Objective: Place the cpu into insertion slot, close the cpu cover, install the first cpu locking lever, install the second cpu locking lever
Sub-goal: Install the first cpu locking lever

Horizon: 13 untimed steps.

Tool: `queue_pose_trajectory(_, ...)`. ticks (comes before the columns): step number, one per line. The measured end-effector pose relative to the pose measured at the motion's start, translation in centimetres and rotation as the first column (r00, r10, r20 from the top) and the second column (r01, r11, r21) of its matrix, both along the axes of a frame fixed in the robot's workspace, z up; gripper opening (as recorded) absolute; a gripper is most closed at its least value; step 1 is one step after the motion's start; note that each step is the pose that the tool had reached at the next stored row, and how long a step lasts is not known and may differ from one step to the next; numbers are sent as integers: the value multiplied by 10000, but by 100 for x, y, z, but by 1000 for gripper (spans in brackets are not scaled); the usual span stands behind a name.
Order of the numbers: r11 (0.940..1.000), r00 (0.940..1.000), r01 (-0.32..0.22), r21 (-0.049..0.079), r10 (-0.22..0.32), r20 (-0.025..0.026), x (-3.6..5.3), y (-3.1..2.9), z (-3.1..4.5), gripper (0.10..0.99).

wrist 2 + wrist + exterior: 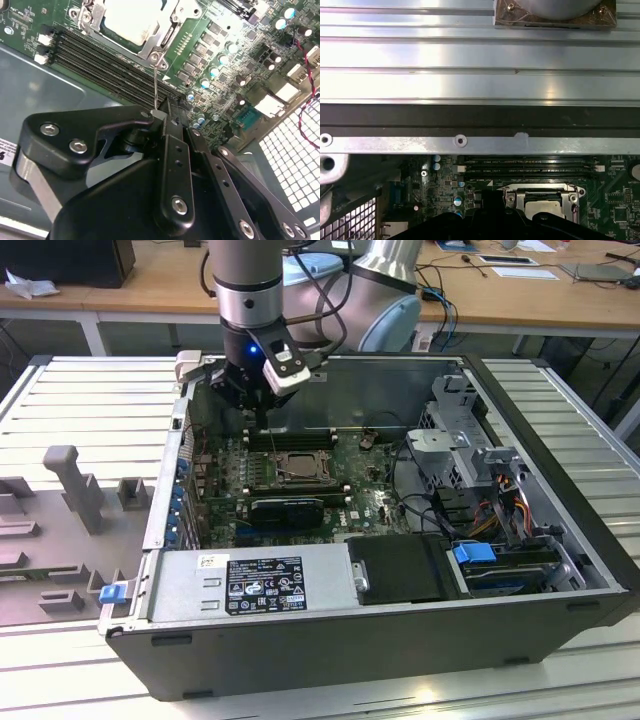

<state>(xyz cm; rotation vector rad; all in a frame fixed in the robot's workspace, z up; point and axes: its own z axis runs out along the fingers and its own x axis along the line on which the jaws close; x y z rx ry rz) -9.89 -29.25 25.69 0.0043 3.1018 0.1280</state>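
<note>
Judging from how things lie, the first two steps are done: the cpu [131, 20] is seated in the slot [298, 468] on the green board, and the cover [167, 31] is lowered flat around it, its silvery frame seen in both wrist views. A thin wire lever [156, 87] is seen in the second wrist view, standing up from beside the socket's corner and running to the fingertips of the gripper [161, 114]. The fingers are brought together on that lever's free end, so one lever is in hand and is not yet latched down. Whether it is the first or the second cannot be told, nor can the state of the other lever be made out.

In the exterior view the arm is held upright over the open computer case [560, 570], which is laid on the slatted metal table. The wrist is pointed down, with the gripper [258, 425] lowered just behind the socket, near the black memory slots [105, 65].
</note>
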Motion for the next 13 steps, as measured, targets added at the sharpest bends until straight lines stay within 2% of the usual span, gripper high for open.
queue_pose_trajectory(13, 10000, 10000, -1, 0, 1, 1, 81, 0, -3, 106)
